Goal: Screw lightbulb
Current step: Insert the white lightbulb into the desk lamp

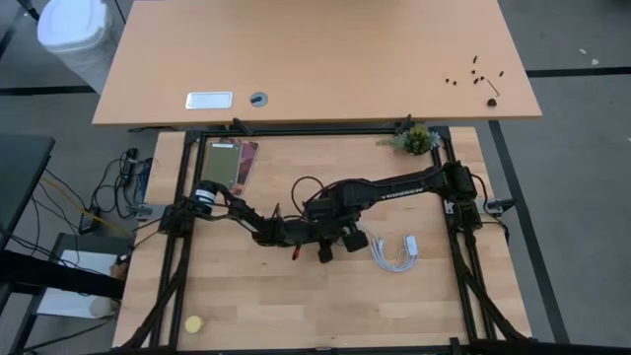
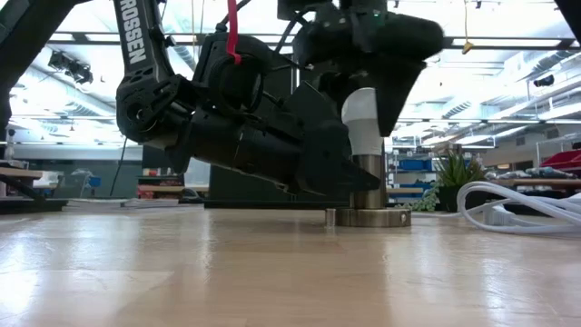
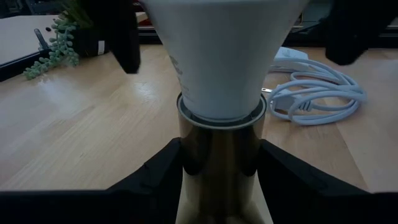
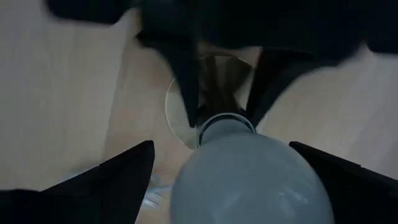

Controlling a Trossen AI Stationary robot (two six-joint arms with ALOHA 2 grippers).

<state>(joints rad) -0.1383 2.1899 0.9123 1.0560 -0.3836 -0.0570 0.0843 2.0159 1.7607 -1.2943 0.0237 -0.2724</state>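
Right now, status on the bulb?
Left gripper clamped on socket. Right gripper open around bulb, not touching. Bulb upright in socket. Nothing blocking; cable lies apart.

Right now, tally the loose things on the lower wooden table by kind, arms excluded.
White pear-shaped lightbulb: 1
Round silvery metal socket: 1
Coiled white cable: 1
Small green potted plant: 1
Yellow round object: 1
Flat packets: 2
Total: 7

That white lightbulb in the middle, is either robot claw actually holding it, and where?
No. The left gripper clamps the metal socket below the lightbulb. The right gripper straddles the bulb's round end with fingers open, clear of it.
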